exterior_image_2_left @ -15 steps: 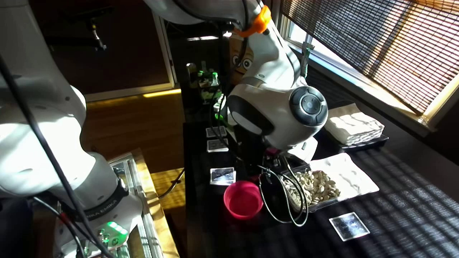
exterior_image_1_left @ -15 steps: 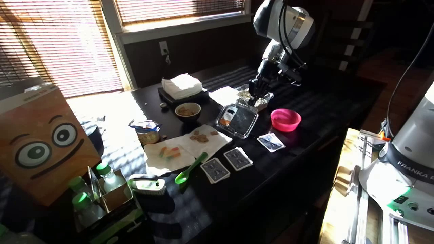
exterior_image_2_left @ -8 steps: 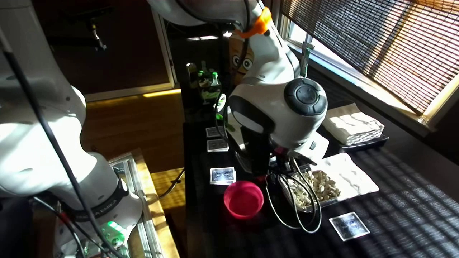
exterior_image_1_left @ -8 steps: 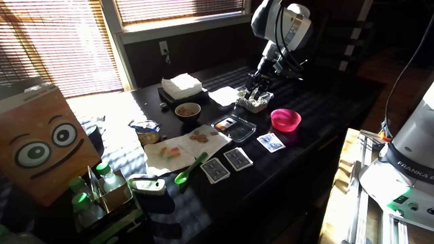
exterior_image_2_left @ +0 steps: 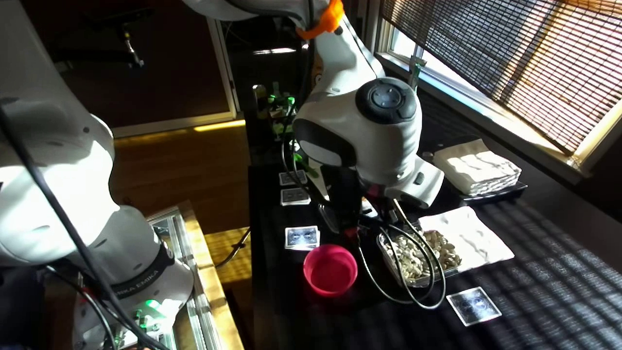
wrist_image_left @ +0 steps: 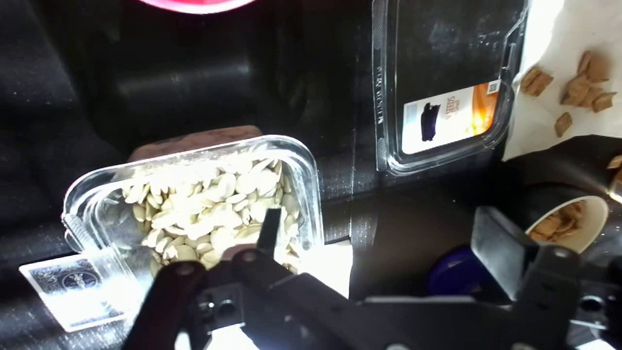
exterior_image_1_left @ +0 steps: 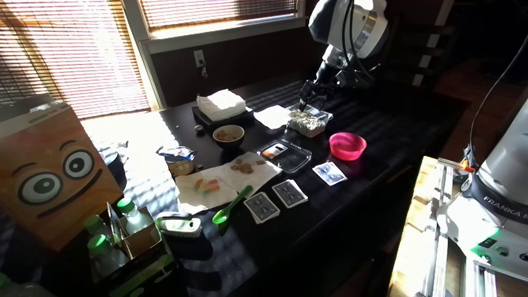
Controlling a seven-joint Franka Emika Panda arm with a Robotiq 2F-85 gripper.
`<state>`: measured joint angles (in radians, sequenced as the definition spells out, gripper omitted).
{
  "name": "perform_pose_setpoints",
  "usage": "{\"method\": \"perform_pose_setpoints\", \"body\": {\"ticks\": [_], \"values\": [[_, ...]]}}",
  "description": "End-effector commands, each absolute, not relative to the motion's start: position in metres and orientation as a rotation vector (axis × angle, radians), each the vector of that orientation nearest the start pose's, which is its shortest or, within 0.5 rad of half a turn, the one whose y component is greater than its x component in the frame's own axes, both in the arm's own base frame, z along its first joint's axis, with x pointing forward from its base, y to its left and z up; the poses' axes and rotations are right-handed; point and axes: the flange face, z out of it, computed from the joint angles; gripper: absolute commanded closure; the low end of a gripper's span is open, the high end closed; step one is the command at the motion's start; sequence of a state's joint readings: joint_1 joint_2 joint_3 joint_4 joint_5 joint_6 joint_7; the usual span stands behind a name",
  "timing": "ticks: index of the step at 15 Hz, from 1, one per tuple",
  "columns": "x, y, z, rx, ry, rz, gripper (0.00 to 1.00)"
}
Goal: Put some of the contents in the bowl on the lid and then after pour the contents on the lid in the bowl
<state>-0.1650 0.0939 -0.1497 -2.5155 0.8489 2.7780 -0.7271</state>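
The bowl, a clear square plastic container (wrist_image_left: 311,194), holds a heap of pale seeds (wrist_image_left: 214,209), its contents. In an exterior view the container (exterior_image_1_left: 308,126) stands past the pink bowl. The lid (exterior_image_1_left: 303,161), clear with a raised rim and a printed label (wrist_image_left: 449,119), lies flat on the dark table, apart from the container; no seeds show on it. My gripper (wrist_image_left: 381,238) is open with nothing between its fingers. It hovers over the far side of the container, one fingertip (wrist_image_left: 269,226) above the seeds and the other beyond the wall. Cables partly cover the seeds (exterior_image_2_left: 444,250) in an exterior view.
Near the lid are a pink bowl (exterior_image_1_left: 347,147), a dark bowl with brown pieces (exterior_image_1_left: 228,137) and playing cards (exterior_image_1_left: 330,173). A napkin stack (exterior_image_1_left: 222,105), a green spoon (exterior_image_1_left: 233,204) and napkins bearing snacks (exterior_image_1_left: 206,200) lie around. A dark blue round thing (wrist_image_left: 449,270) is partly hidden by my gripper.
A second ago the lid was tilted up with its edge in my gripper. It now lies flat on the table; my jaws have opened and the gripper has moved up off it.
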Motion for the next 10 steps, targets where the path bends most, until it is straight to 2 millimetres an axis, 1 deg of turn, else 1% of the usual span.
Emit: {"method": "perform_pose_setpoints", "body": {"ticks": [1, 5, 6, 8, 10], "values": [[0.407, -0.159, 0.282, -2.905, 0.384, -0.519, 0.0], [0.39, -0.153, 0.307, -2.935, 0.271, -0.574, 0.0], [0.407, -0.16, 0.291, -2.918, 0.315, -0.532, 0.0], [0.399, -0.156, 0.301, -2.921, 0.289, -0.559, 0.0], [0.395, -0.155, 0.304, -2.919, 0.283, -0.567, 0.0]]}}
